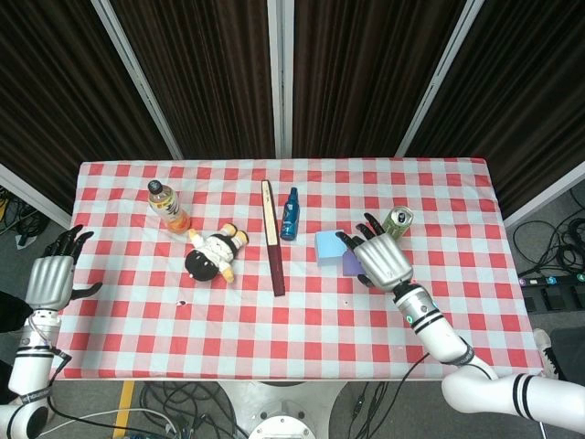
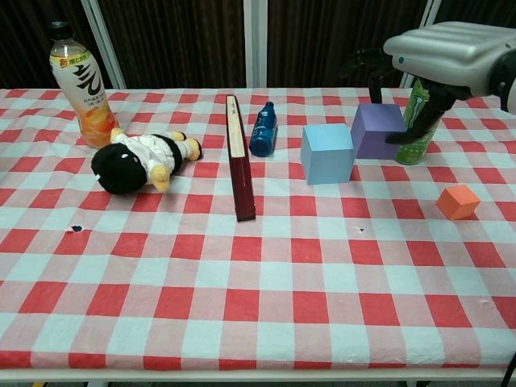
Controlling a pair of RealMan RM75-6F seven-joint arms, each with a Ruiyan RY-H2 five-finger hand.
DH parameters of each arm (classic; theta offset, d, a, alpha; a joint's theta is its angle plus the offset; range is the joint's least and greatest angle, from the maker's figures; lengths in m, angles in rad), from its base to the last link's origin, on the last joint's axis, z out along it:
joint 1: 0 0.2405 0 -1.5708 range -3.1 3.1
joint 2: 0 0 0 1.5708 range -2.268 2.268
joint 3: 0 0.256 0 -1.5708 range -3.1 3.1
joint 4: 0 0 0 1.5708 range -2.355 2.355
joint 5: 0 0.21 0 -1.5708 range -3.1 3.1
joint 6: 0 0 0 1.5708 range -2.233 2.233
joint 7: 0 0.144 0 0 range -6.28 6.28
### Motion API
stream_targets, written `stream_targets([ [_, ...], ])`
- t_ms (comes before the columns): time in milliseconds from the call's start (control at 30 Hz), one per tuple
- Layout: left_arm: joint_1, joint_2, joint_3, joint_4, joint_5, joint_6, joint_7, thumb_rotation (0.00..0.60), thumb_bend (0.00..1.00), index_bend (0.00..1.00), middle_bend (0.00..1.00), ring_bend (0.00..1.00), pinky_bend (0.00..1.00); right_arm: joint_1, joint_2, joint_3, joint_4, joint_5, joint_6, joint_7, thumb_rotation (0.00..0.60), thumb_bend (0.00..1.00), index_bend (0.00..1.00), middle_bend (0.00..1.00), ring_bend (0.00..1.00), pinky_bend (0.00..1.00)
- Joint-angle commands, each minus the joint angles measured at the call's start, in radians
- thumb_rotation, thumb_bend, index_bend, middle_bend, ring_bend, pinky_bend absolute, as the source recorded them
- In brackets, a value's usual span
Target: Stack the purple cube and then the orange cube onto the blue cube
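Observation:
My right hand [image 2: 448,50] grips the purple cube [image 2: 378,130] from above and holds it in the air, just right of the light blue cube [image 2: 327,153] and slightly above its top. In the head view the right hand [image 1: 380,261] covers most of the purple cube [image 1: 351,264], which shows beside the blue cube [image 1: 328,245]. The small orange cube [image 2: 457,201] lies on the cloth at the right, apart from both. My left hand [image 1: 49,279] hangs off the table's left edge, fingers apart, holding nothing.
A green can [image 2: 422,122] stands right behind the lifted cube. A blue bottle [image 2: 264,129] and a long dark red book [image 2: 239,158] lie left of the blue cube. A plush doll [image 2: 140,162] and an orange drink bottle [image 2: 77,82] are at the far left.

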Motion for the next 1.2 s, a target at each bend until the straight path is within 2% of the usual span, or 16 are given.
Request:
stream_targets([
  [33,0.001,0.0,0.0,0.001,-0.001,-0.001,-0.002,0.6,0.09,0.21,0.18,0.13,0.23,0.038,0.004,0.025,0.04,0.021,-0.049,0.019,0.6,0.14,0.15,0.48,0.16,0.0],
  [400,0.001,-0.001,-0.005,0.011,-0.01,-0.007,-0.009,0.6,0.09,0.21,0.18,0.13,0.23,0.147,-0.067,0.062,0.227,0.07,-0.178,0.103,0.6,0.14,0.15,0.48,0.16,0.0],
  [567,0.002,0.001,-0.005,0.008,-0.006,-0.004,-0.015,0.6,0.09,0.21,0.18,0.13,0.23,0.187,-0.083,0.071,0.268,0.068,-0.248,0.174,0.6,0.14,0.15,0.48,0.16,0.0],
  [700,0.002,0.002,-0.005,0.006,-0.005,-0.003,-0.018,0.6,0.09,0.21,0.18,0.13,0.23,0.209,-0.079,0.058,0.303,0.017,-0.264,0.193,0.6,0.14,0.15,0.48,0.16,0.0],
  [1200,0.001,-0.005,-0.004,0.022,-0.014,-0.016,-0.013,0.6,0.09,0.21,0.18,0.13,0.23,0.235,-0.071,0.024,0.377,-0.064,-0.306,0.318,0.6,0.15,0.15,0.48,0.16,0.0],
])
